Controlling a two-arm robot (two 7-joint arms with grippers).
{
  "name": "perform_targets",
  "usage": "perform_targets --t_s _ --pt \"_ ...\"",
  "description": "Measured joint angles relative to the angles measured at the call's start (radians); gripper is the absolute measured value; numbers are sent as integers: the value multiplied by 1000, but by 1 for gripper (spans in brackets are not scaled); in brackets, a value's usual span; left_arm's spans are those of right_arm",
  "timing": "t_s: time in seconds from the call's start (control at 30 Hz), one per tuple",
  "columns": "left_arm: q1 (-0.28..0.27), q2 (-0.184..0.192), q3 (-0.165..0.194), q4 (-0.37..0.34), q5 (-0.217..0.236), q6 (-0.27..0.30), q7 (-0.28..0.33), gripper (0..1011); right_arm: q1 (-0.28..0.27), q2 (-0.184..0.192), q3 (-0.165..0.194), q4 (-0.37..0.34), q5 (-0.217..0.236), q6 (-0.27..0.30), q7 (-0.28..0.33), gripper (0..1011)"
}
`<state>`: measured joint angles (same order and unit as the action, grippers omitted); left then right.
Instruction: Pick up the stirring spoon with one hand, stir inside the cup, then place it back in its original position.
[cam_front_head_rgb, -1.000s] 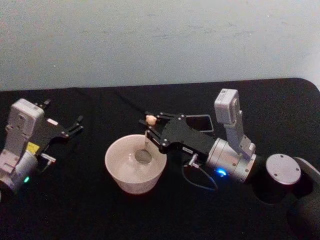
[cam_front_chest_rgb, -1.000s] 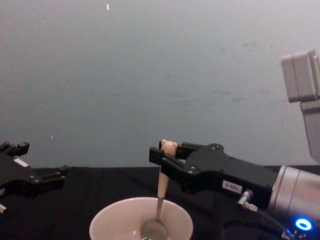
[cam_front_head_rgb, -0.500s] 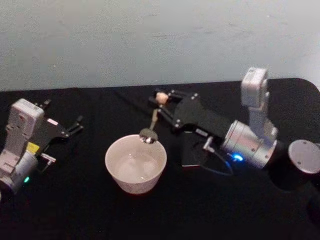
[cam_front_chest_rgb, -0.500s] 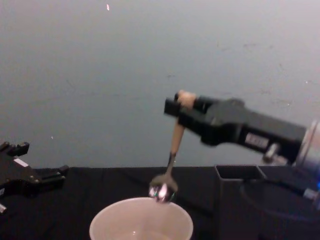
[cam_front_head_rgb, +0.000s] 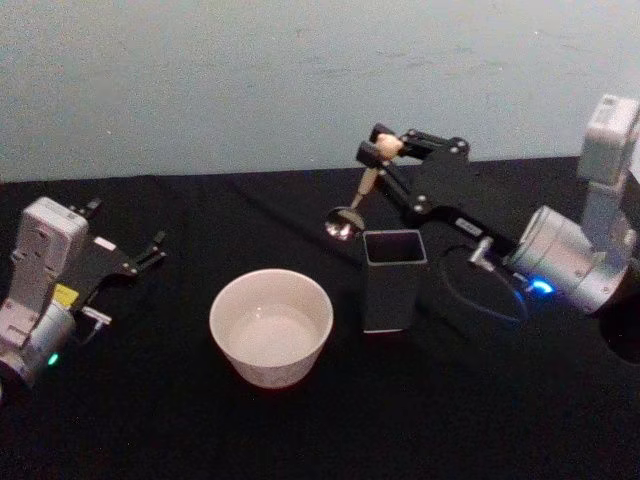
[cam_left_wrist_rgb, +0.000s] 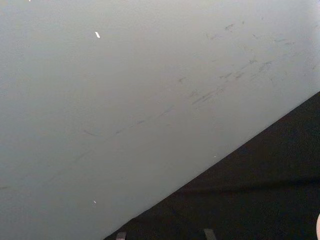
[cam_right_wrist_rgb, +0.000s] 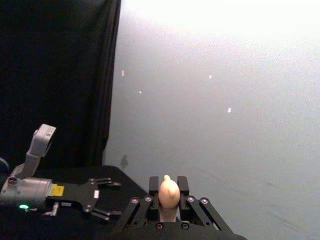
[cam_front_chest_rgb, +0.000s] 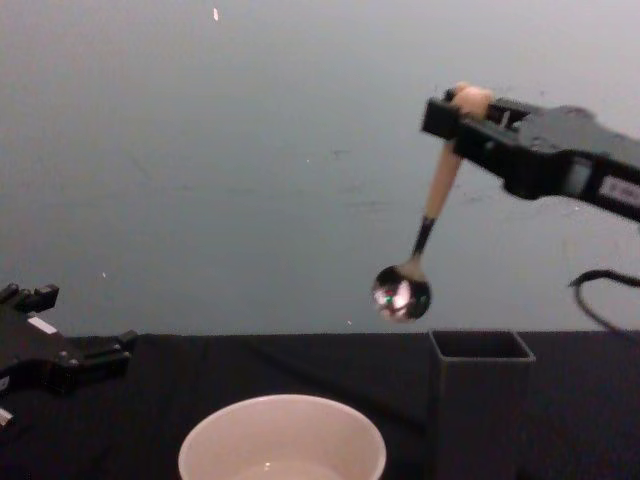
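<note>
Clenches the fingers of the right black two-finger gripper (cam_front_head_rgb: 385, 148) on the bear-head top of the slim peach-handled stirring spoon (cam_front_head_rgb: 362, 190). Holds it in the air, tilted, with the grey metal bowl lowest and swung toward the robot's left. Hangs that bowl above and just left of the open top of the tall dark grey square holder (cam_front_head_rgb: 390, 290), outside it and touching nothing, as seen from the chest. Shows the wide cream-white round cup (cam_front_head_rgb: 262, 368) standing on the black table (cam_front_head_rgb: 150, 430), near the holder's left side but apart from it and below the spoon. Rests the left black gripper (cam_front_head_rgb: 125, 225) low at the table's far left, fingers released and grasping nothing, well apart from the cup.
</note>
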<state>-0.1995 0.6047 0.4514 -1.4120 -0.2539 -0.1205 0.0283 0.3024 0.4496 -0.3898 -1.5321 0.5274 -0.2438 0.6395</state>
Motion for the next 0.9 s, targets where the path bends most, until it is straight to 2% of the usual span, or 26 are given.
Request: perform_targets --t_s 0.27,0.47,0.7,0.9 --pt "0 0 0 0 0 0 0 1001 -29 46 43 -27 12 -9 -4 214" --pt "0 0 0 0 0 0 0 1002 -45 65 55 -32 10 -10 -8 214" --pt "0 0 0 0 0 0 0 1001 -55 70 57 -20 -1 1 -12 214" --pt "0 0 0 0 0 0 0 1001 -53 58 46 13 -21 20 -26 214"
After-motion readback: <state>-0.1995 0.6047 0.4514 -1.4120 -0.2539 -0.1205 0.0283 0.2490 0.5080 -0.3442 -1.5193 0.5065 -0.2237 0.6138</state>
